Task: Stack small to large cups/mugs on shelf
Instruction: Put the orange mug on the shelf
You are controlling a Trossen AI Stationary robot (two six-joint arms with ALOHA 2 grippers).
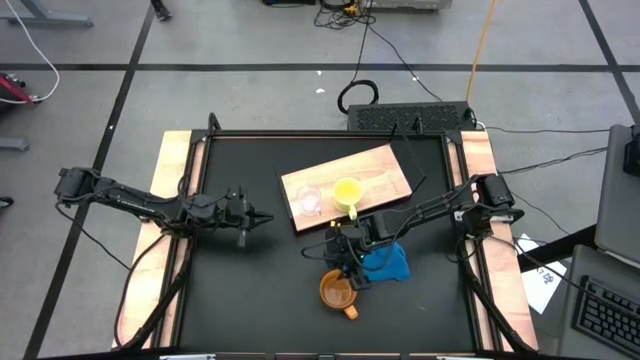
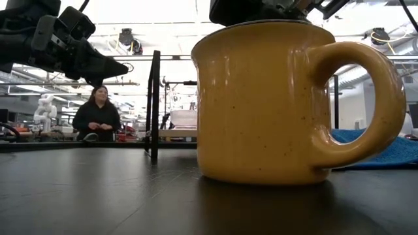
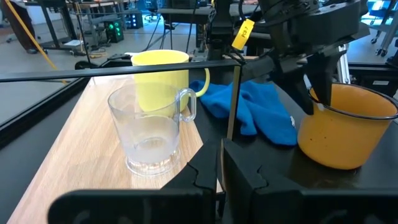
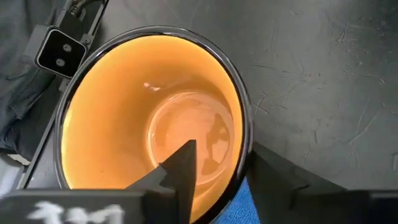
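The orange mug stands upright on the black table near its front edge, its handle toward the near side. My right gripper hangs over the mug's rim, slanting down and open, one finger inside the mug and one outside. The clear glass cup and the yellow mug stand upright side by side on the wooden shelf board. My left gripper waits shut above the table's left half. My right gripper straddles the orange mug's wall at the rim, on the side toward the blue cloth, coming from above at a slant. Orange shows between the inner finger and the wall. Whether the outer finger touches, I cannot tell. The mug rests on the table.
A blue cloth lies crumpled on the table right beside the orange mug, under my right arm. The shelf board lies askew at the table's far middle. Wooden side rails border the table. A person stands beyond the far edge.
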